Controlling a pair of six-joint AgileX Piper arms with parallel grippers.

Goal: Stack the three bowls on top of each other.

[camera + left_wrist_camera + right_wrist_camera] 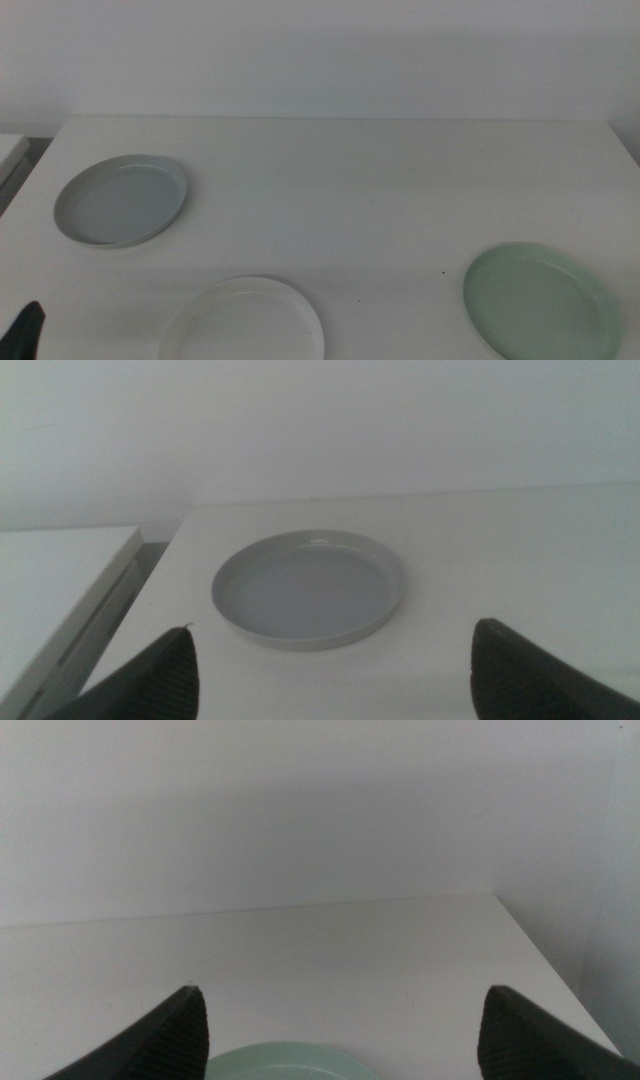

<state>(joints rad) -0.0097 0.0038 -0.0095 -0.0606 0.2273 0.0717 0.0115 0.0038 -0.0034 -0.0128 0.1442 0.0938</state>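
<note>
Three bowls (122, 201) apart — bare table (380, 190)

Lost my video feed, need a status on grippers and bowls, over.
Left gripper open, facing grey-blue bowl. Right gripper part open, short of mint bowl. White bowl near front edge. All three apart, unstacked.

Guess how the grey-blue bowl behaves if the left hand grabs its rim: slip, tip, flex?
The grey-blue bowl looks rigid, glazed ware, so it probably will not flex. Its smooth, slightly glossy low rim may slip in a shallow pinch. It sits flat and wide on the table, so a push should slide it, not tip it. The left hand is open before it.
</note>
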